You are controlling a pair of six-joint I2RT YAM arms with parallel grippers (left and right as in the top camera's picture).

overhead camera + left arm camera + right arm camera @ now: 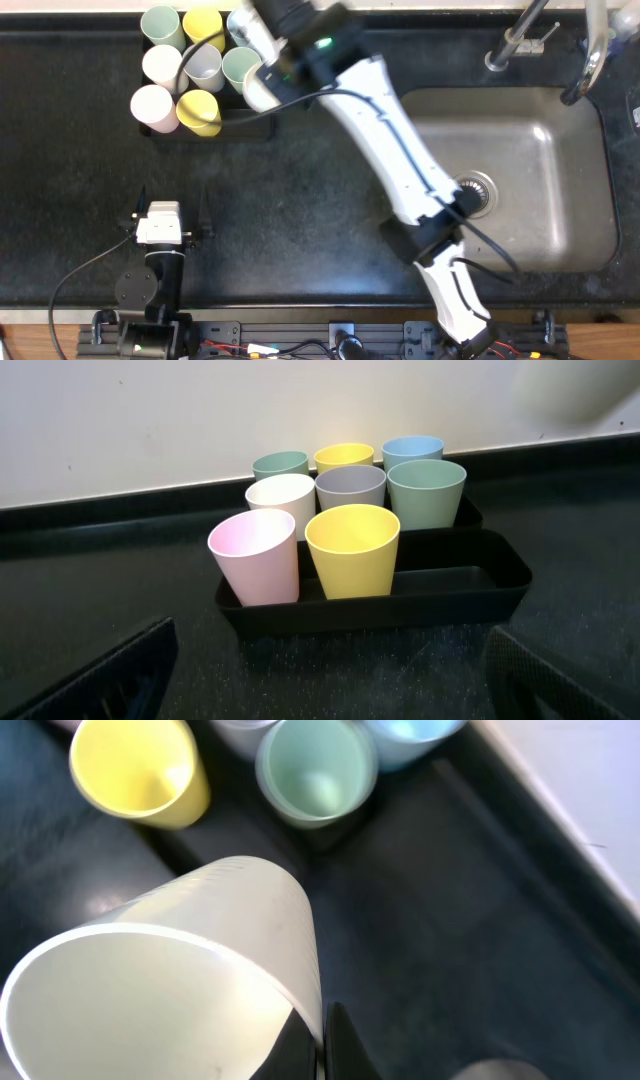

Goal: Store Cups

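Tray on counter, at far left, against back wall. Eight cups upright in tray, clustered, filling all but its front right spot. Ninth cup clamped in right fingers, above tray's right part, beside cluster. Sink set in counter right of tray, faucet behind sink. Left fingers spread wide, before tray, well apart from it.

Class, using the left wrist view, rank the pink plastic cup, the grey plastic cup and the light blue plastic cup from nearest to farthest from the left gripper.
1. Pink plastic cup: front row of the black tray.
2. Grey plastic cup: middle row.
3. Light blue plastic cup: back row.
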